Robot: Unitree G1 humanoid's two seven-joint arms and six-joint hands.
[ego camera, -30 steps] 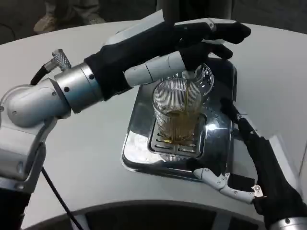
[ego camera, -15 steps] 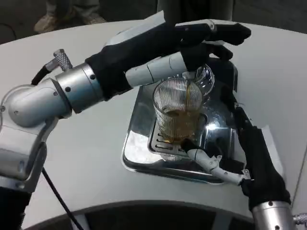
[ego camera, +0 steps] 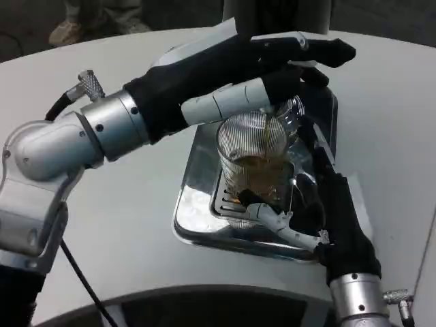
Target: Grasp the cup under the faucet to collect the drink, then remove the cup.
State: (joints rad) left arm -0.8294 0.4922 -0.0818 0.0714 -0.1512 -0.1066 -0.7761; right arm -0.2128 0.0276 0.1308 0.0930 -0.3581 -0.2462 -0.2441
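A ribbed clear glass cup, part full of amber drink, stands on the grate of a shiny metal drip tray. A thin amber stream falls into it from the faucet above. My left hand reaches over the cup and presses on the faucet's top. My right hand is at the cup's right side, fingers spread around it; its thumb lies by the cup's base. Whether the fingers touch the glass is unclear.
The dispenser's dark body rises behind the tray. White tabletop lies to the left and front. A black cable hangs under my left forearm. Someone's feet stand beyond the table's far edge.
My right hand has moved left and forward from the tray's right edge to close in around the cup. The drink level has risen a little. The left hand stays on the faucet.
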